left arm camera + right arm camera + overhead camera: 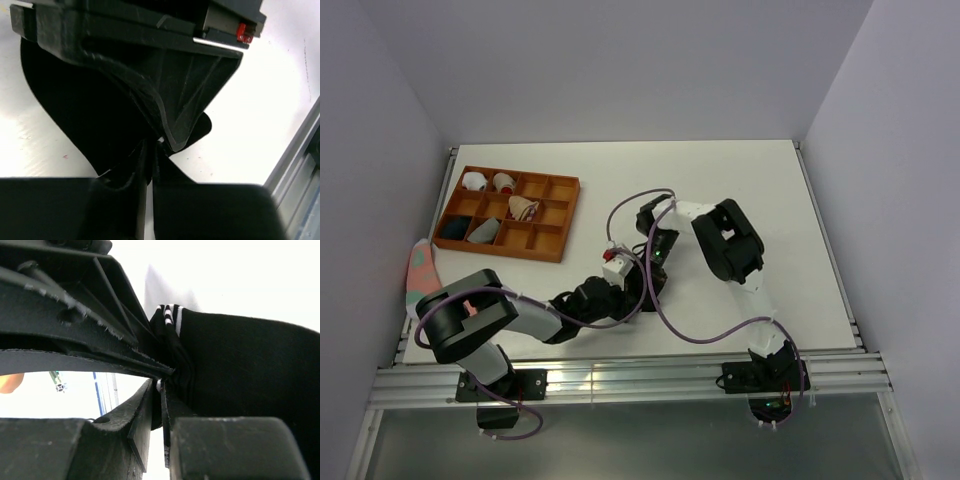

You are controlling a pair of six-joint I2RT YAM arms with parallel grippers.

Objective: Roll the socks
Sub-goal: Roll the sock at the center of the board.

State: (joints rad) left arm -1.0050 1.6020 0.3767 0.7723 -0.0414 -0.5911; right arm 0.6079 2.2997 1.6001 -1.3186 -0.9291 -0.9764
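Nearest, my left hand [155, 145] reaches low, jaws nearly shut and pinching the black sock [65, 105]; my right hand [162, 380] faces it, bent down, clamped on bunched knit beside the white-striped cuff. Soft dark cloth spreads over the smooth white bench [740, 180]. Farther left sits a wooden compartment tray [570, 220] holding small rolled bundles, a pink sock [420, 265] beside it at the bench's edge

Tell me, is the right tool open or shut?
Shut: the right tool pinches the black fabric sock with white-striped cuff.
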